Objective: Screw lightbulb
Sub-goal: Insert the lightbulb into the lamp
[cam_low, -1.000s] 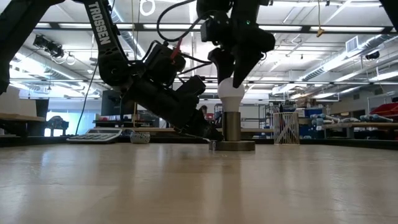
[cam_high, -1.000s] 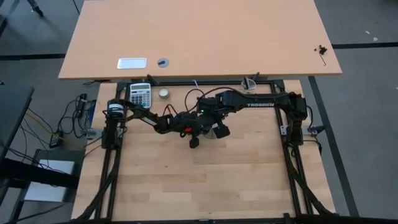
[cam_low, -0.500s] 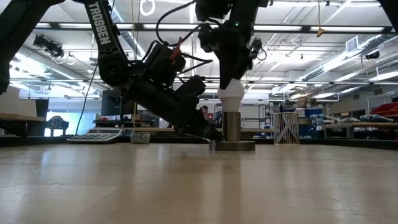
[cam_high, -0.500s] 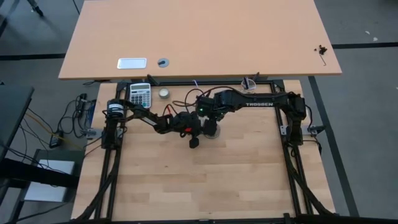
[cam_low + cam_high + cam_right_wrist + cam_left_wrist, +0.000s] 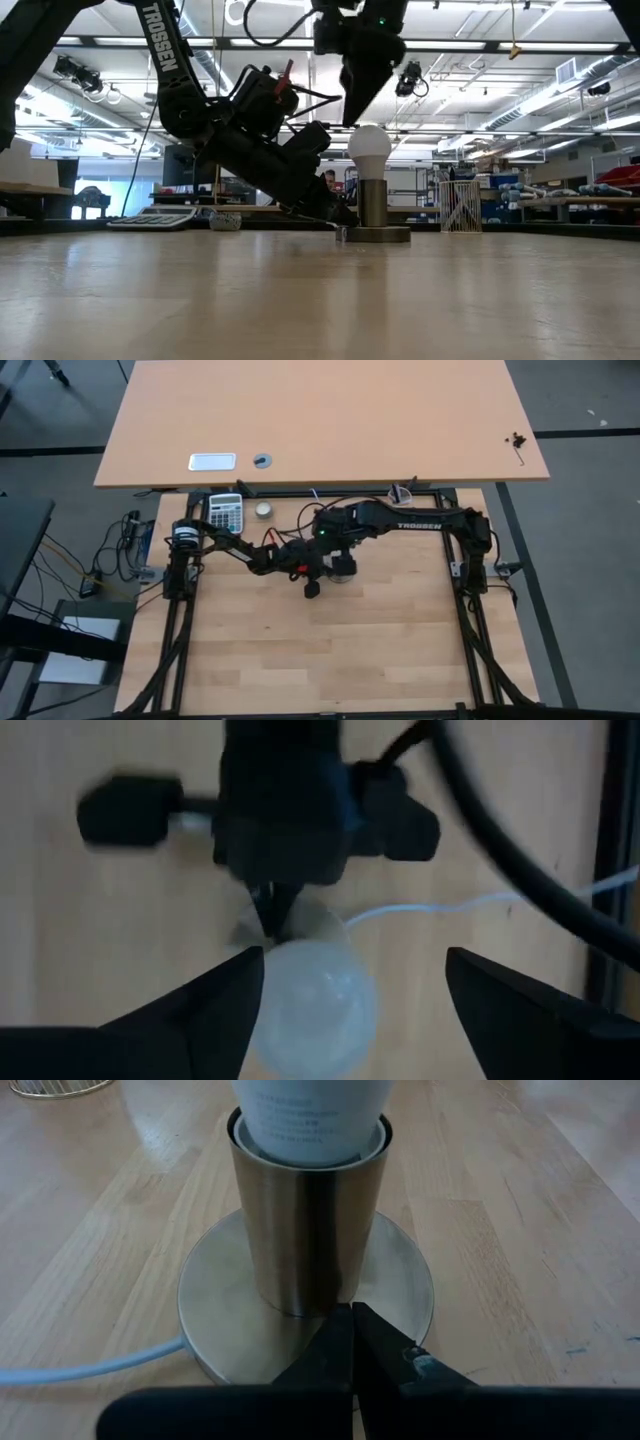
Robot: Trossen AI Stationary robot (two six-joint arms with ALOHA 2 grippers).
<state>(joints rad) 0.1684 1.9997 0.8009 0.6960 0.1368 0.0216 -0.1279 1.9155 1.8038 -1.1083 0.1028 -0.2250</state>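
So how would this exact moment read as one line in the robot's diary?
lightbulb: seated upright in socket | right gripper: fingers open, above bulb, not touching | left gripper: fingers shut, pressing socket base

R gripper [image 5: 358,100] let go of lightbulb [image 5: 369,147], lifted clear above.

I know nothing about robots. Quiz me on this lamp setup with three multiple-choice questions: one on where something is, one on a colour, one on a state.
1. Where is the lightbulb?
A. lying on the table
B. standing in the metal socket
C. beside the calculator

2. What colour is the bulb's globe?
A. white
B. red
C. green

3. How is the right gripper?
A. shut on the bulb
B. open above the bulb
C. shut on the cord

Answers: 1 B, the low view shows the bulb upright in the socket. 2 A, it looks white there. 3 B, its wrist view shows both fingers spread either side of the bulb, touching nothing.
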